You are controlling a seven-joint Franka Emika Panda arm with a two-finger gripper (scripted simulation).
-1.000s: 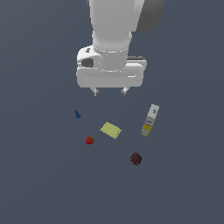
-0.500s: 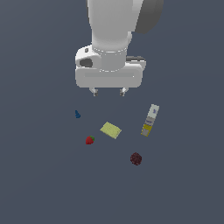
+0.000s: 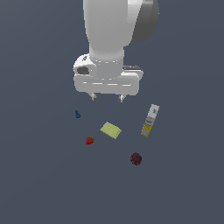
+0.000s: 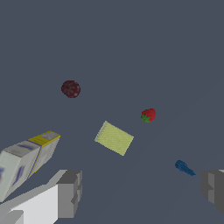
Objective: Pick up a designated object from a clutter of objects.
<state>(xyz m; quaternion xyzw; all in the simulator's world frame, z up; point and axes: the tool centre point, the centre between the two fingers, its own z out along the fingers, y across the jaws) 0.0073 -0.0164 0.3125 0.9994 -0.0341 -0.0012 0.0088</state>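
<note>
The tiny bright red strawberry [image 3: 89, 140] with a green top lies on the dark surface, toward the exterior view's left; it also shows in the wrist view [image 4: 148, 115]. My gripper [image 3: 107, 98] hangs open and empty above the clutter, up and to the right of the strawberry in the exterior view. Its two fingers [image 4: 70, 194] show wide apart in the wrist view. Around the strawberry lie a flat yellow rectangle [image 3: 110, 130], a dark maroon ball [image 3: 136, 159], a tiny blue piece [image 3: 77, 114] and a long white-and-yellow box [image 3: 150, 120].
In the wrist view the yellow rectangle [image 4: 114, 138] lies between the fingers' line and the strawberry, the maroon ball [image 4: 70, 89] is farther off, the blue piece [image 4: 184, 167] is near one finger and the box [image 4: 26, 159] is beside the other.
My gripper has shifted slightly toward the exterior view's left and a little lower. The objects have not moved.
</note>
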